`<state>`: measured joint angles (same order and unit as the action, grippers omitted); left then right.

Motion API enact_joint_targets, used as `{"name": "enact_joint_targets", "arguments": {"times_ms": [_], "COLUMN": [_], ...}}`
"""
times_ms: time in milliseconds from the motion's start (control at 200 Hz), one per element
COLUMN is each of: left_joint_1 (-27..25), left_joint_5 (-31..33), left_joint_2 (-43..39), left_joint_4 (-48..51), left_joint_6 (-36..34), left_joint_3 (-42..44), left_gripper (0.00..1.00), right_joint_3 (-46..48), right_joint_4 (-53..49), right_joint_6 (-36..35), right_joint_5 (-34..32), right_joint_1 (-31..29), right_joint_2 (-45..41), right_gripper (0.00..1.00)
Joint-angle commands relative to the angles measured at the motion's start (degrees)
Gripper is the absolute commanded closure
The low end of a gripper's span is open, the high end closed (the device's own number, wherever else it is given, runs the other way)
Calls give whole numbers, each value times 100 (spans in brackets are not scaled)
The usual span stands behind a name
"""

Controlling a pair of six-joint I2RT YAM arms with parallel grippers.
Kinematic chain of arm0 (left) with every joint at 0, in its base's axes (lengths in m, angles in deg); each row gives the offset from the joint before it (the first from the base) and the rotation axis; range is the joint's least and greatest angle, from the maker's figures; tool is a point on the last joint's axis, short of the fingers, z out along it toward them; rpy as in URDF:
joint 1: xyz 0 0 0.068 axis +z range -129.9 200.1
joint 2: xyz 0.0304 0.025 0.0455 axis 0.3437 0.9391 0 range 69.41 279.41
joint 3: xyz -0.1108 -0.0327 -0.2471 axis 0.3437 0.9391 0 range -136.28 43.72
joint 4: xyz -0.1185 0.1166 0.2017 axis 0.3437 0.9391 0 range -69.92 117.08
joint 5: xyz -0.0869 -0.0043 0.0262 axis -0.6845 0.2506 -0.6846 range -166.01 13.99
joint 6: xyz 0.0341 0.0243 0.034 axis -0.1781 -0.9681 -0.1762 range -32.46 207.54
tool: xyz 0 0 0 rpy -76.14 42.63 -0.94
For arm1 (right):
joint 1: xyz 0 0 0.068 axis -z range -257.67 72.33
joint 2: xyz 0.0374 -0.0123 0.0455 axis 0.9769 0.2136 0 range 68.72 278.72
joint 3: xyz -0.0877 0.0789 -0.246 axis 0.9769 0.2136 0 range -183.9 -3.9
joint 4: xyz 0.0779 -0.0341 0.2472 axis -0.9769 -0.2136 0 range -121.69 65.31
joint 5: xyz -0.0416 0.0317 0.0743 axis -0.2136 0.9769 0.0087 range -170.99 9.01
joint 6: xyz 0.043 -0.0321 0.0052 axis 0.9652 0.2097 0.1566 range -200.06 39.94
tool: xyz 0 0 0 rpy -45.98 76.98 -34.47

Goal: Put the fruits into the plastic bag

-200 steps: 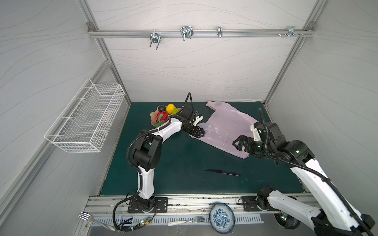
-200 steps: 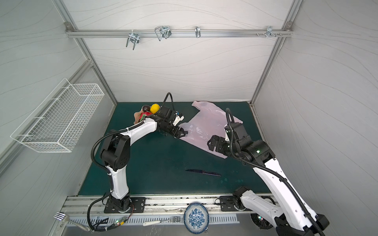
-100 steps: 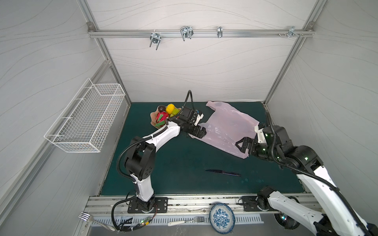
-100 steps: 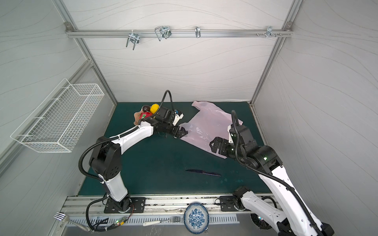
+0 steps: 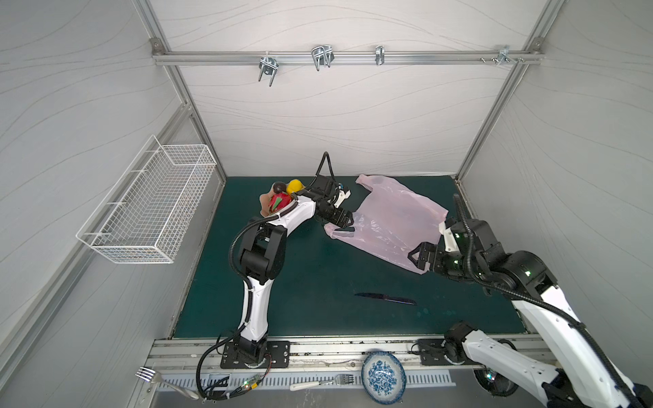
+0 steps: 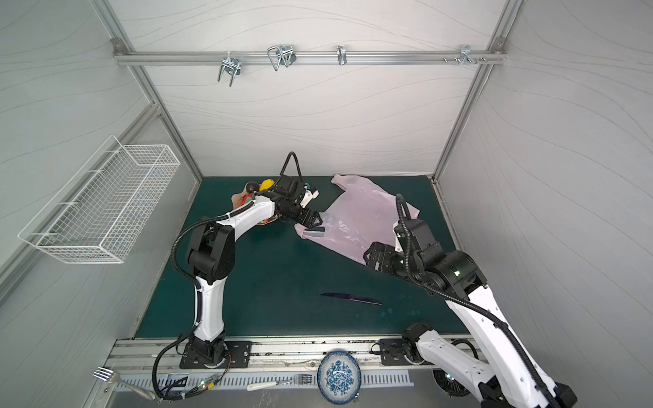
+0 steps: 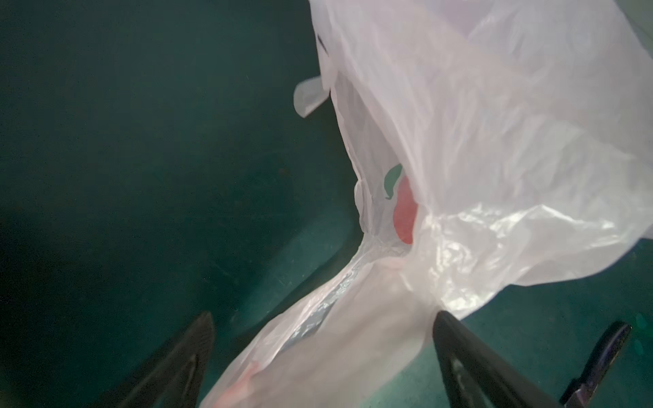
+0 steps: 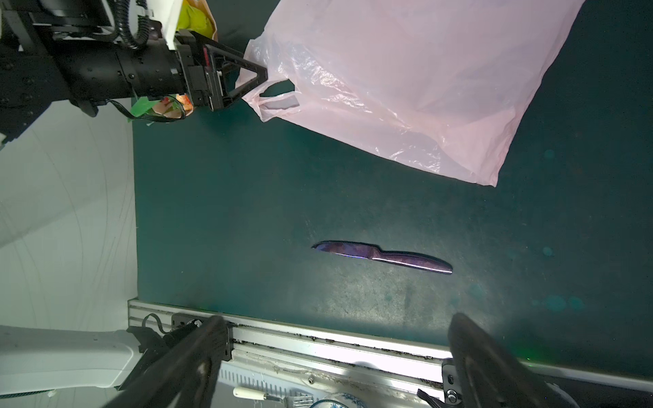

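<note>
Green worktop [image 5: 300, 300] first. Across its back right, pink bag [image 5: 392, 219], flat. Left end effector [image 5: 348, 223] spread wide around a bag handle, not clamped. Right end effector [image 5: 417, 259] released, empty, near bag's corner. Fruits [image 5: 279, 202] heaped back left, outside bag.

Top views bright with bowed edges; left wrist view dim, plastic bag [image 7: 494, 141] blurred.

arms [image 5: 256, 311] white shells | joints [image 5: 263, 254] black | cables [image 5: 233, 243] black, ribbed | LEDs [image 5: 527, 273] green
</note>
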<state>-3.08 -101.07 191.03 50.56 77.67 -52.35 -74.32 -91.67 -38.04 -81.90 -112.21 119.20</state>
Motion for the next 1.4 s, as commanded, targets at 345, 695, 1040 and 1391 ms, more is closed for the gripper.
{"name": "enact_joint_targets", "arguments": {"times_ms": [345, 695, 1040, 1391], "left_joint_1": [-845, -2496, -723, -196], "left_joint_5": [-1186, -1030, -533, 774], "left_joint_2": [-1070, -2606, -5432, -6524], "left_joint_4": [-629, -1915, -1270, -174], "left_joint_6": [487, 1884, 2696, 3213], "left_joint_3": [1646, 3022, 4101, 3971], "left_gripper": [5, 4, 1, 1], "right_joint_3": [-382, -1040, -2774, -3217], "right_joint_4": [74, 57, -372, -1114], "right_joint_6": [-288, -870, -1428, -1922], "right_joint_5": [-341, -254, -1180, -3581], "right_joint_1": [-112, 712, -549, -1389], "right_joint_2": [363, 1883, 4883, 6511], "right_gripper": [1, 1, 1, 1]}}
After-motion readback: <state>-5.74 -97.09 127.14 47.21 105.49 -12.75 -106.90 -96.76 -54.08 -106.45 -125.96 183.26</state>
